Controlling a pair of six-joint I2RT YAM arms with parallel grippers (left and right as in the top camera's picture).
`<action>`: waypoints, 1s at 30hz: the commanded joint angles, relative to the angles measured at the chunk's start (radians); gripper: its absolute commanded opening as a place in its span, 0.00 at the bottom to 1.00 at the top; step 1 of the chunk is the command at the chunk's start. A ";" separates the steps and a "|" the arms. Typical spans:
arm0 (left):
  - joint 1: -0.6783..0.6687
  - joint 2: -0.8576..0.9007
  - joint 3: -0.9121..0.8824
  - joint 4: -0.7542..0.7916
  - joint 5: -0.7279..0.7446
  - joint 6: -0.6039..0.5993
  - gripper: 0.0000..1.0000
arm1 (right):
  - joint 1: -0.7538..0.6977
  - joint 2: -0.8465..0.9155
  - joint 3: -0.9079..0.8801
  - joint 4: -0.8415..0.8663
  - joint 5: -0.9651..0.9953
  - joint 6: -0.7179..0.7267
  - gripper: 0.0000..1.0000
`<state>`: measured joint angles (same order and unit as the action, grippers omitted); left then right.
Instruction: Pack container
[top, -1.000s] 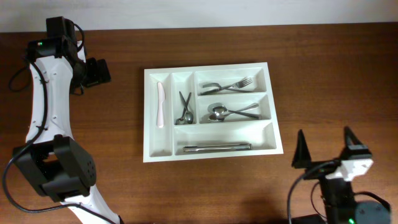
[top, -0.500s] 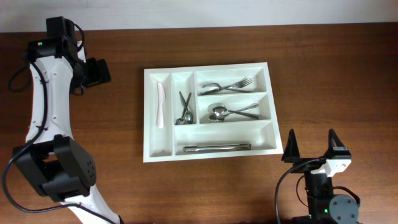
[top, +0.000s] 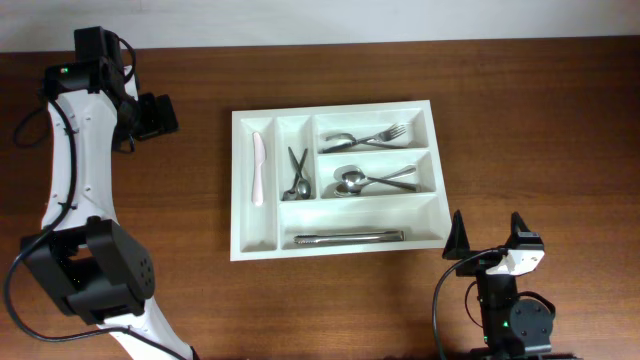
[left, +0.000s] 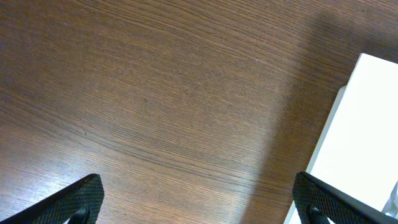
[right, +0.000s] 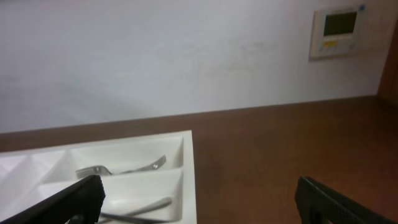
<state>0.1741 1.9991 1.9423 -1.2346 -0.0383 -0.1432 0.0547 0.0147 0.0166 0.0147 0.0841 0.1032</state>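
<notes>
The white cutlery tray, the container (top: 240, 190), lies mid-table. It holds a white knife (top: 258, 167), two small crossed spoons, forks and a spoon (top: 365, 139), spoons (top: 372, 181) and metal tongs (top: 348, 238). My left gripper (top: 155, 116) is open and empty, left of the tray; its wrist view shows bare wood and the tray's edge (left: 360, 124). My right gripper (top: 489, 243) is open and empty, near the front right, just off the tray's corner. The right wrist view shows the tray's right side (right: 186, 162) with a fork (right: 127, 167).
A pale wall (right: 186, 56) with a small control panel (right: 339, 28) stands behind the table. The brown wooden table (top: 540, 130) spreads to the right of the tray and to its left (left: 155, 93).
My right arm has moved down and a little leftward, jaws still open. The left arm and the tray contents have not moved.
</notes>
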 joint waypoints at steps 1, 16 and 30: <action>0.001 -0.031 0.019 0.000 -0.003 0.001 0.99 | -0.006 -0.011 -0.011 0.001 -0.004 -0.015 0.99; 0.001 -0.031 0.019 0.000 -0.003 0.002 0.99 | -0.006 -0.011 -0.011 -0.075 -0.001 -0.017 0.99; 0.001 -0.031 0.019 0.000 -0.003 0.002 0.99 | -0.006 -0.008 -0.011 -0.087 -0.001 -0.017 0.99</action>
<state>0.1745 1.9991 1.9423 -1.2346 -0.0383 -0.1432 0.0547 0.0158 0.0120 -0.0666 0.0849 0.0937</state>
